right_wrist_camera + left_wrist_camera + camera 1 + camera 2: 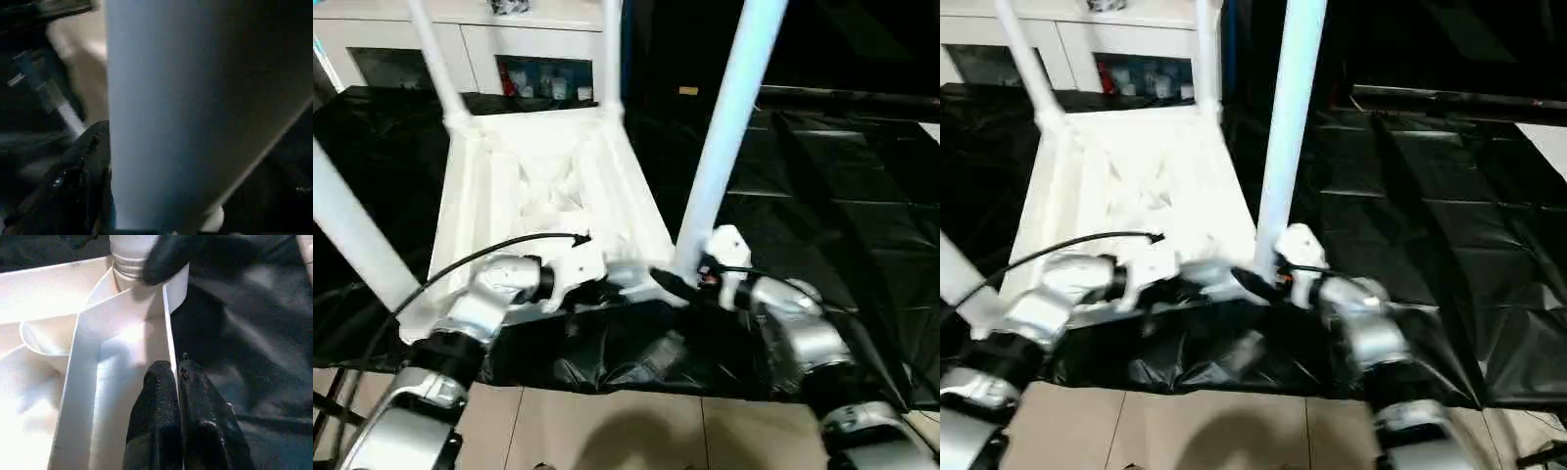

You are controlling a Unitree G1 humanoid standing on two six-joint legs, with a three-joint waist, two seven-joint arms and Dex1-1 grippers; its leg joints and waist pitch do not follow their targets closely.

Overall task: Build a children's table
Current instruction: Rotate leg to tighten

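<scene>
A: Centre-left, upside down on the black-draped table (862,225): small white ribbed plastic children's table (543,191), four tapered tube legs up; behind, white glass-door cabinet (460,44).

B: Left gripper (177,374) at the near rim; black fingers (156,406) pressed together, pinching that thin white wall.

A: Further right, right gripper (677,284) at the near-right leg (729,117), low by its socket; one finger (83,176) flat against the tube; grip impossible to judge.

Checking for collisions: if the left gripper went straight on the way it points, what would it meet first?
Probably the right gripper's finger, in front of the near-right leg; the left gripper points along the tabletop's rim there, though depth is unclear.
</scene>
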